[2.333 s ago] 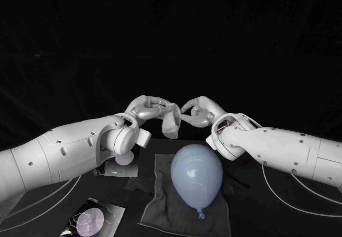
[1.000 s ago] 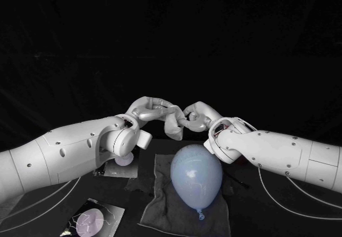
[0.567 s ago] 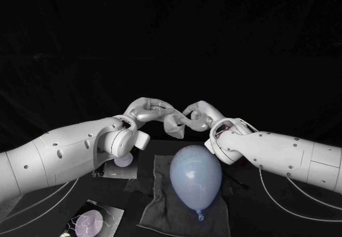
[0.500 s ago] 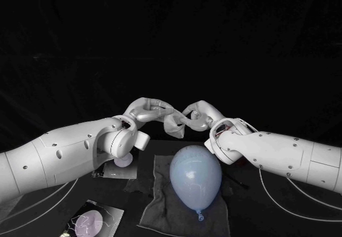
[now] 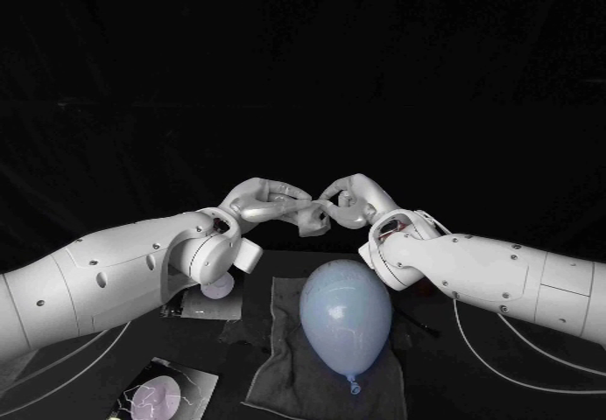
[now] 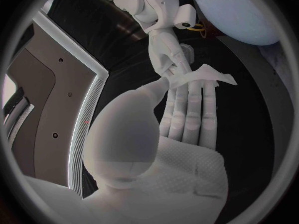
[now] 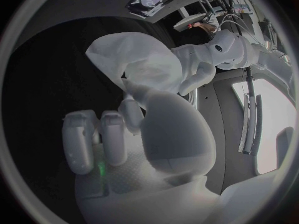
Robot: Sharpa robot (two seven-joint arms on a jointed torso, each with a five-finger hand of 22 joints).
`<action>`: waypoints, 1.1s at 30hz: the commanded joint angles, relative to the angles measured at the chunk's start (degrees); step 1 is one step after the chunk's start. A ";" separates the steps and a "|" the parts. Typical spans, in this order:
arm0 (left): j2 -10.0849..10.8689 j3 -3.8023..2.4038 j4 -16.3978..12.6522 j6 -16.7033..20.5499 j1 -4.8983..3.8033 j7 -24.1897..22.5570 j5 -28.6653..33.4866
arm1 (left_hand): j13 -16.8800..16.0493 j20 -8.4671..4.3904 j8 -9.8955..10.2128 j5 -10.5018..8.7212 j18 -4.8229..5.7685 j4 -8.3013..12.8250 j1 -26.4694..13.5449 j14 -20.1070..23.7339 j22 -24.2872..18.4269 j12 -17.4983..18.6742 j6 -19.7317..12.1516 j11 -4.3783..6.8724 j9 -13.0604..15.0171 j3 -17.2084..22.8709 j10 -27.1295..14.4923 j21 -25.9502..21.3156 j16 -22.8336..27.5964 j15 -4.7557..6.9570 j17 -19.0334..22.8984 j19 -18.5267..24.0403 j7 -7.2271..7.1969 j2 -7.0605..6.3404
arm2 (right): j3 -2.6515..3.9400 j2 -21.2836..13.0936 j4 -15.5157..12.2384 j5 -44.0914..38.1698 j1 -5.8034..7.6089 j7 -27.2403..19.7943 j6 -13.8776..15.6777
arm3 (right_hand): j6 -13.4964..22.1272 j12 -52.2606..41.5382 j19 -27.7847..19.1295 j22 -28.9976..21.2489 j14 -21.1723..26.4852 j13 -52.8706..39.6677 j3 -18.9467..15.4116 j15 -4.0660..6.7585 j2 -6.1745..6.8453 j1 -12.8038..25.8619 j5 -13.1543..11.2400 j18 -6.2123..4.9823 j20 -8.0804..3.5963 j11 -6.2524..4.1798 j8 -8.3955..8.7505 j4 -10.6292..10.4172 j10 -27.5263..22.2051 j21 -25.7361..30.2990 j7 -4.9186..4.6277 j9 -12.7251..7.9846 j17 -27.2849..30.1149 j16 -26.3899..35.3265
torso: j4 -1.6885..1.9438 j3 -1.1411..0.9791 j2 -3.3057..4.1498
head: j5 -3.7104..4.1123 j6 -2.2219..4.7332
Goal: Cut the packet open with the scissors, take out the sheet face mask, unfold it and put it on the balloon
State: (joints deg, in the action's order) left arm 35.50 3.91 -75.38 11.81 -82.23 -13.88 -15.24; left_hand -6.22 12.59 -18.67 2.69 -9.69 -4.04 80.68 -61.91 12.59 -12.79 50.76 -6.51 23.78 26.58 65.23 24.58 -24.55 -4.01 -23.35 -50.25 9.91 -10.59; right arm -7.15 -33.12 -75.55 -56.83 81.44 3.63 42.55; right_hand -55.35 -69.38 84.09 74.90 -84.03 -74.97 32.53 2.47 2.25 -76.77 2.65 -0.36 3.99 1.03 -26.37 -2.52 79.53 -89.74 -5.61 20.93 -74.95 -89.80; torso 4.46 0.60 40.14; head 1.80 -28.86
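Dark creased backdrop [image 5: 303,79] behind a black table [image 5: 445,401]

The left hand [image 5: 263,203] and the right hand [image 5: 351,199] meet fingertip to fingertip, both pinching the folded sheet face mask [image 5: 311,222] between them. At their 6 o'clock the balloon [image 5: 345,311] lies on a grey cloth [image 5: 280,372], knot toward 6. A packet [image 5: 162,398] lies at the balloon's 8 o'clock.
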 commanded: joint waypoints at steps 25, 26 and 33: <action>-0.27 1.25 1.00 -3.47 0.74 0.43 0.36 | 1.93 0.92 2.08 0.14 -1.00 -2.65 1.84 2.06 -4.18 1.64 3.43 -0.51 -2.97 3.57 0.08 -4.61 -1.21 -0.48 -1.08 -2.34 0.39 3.22 | 0.06 1.57 5.70 20.61 -0.09 -22.94 6.45 | 0.10 0.35 5.91 15.10 -5.97 -2.05 0.30 0.29 0.14 0.31 0.13 0.36 -0.53 -0.17 -0.56 -0.43 0.60 -0.26 0.30 1.68 -15.05 -0.20 | -0.05 -0.04 0.06 | 1.15 1.83; 0.05 1.26 0.94 -2.96 0.80 0.20 1.06 | 1.92 0.74 2.07 0.17 -0.99 -2.69 1.81 1.71 -4.12 1.58 3.50 -0.42 -3.00 3.52 0.34 -4.43 -1.42 -0.35 -1.17 -2.68 0.32 3.18 | 0.07 1.35 5.50 21.59 -0.09 -24.02 6.20 | 0.11 0.40 5.91 15.10 -5.97 -2.02 0.29 0.29 0.15 0.33 0.14 0.36 -0.53 -0.17 -0.56 -0.44 0.58 -0.26 0.31 1.68 -15.05 -0.20 | -0.06 -0.02 0.05 | 1.15 1.91; 2.45 1.28 -0.18 -0.76 1.14 -1.39 2.94 | 1.35 -0.48 1.07 0.16 -0.91 -2.40 2.10 -0.62 -3.67 0.24 5.40 0.84 -2.74 2.65 3.53 -3.08 -3.08 0.78 -2.01 -4.99 -0.70 3.01 | 0.08 -0.15 3.59 24.94 -0.09 -27.78 4.80 | 0.17 0.40 5.91 15.10 -5.97 -2.02 0.26 0.28 0.20 0.38 0.14 0.36 -0.53 -0.18 -0.59 -0.45 0.57 -0.26 0.34 1.70 -15.05 -0.20 | 0.05 -0.03 0.04 | 1.23 2.14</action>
State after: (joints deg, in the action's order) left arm 37.87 5.25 -75.23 8.43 -81.08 -13.30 -15.11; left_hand -4.82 12.07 -17.42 2.67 -9.64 -6.37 82.48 -62.29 8.89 -12.46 55.85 -5.72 20.84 29.52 68.44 21.42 -27.53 -3.26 -25.32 -54.91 9.15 -7.85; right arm -7.12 -33.15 -71.61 -35.64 81.34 -19.10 49.00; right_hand -55.24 -69.15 83.87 74.91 -84.01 -74.95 32.74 2.45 2.26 -76.76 2.50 -0.36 3.82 1.02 -26.82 -2.76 79.53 -89.63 -5.31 20.93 -74.92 -89.80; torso 4.40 0.58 40.18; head 3.02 -26.74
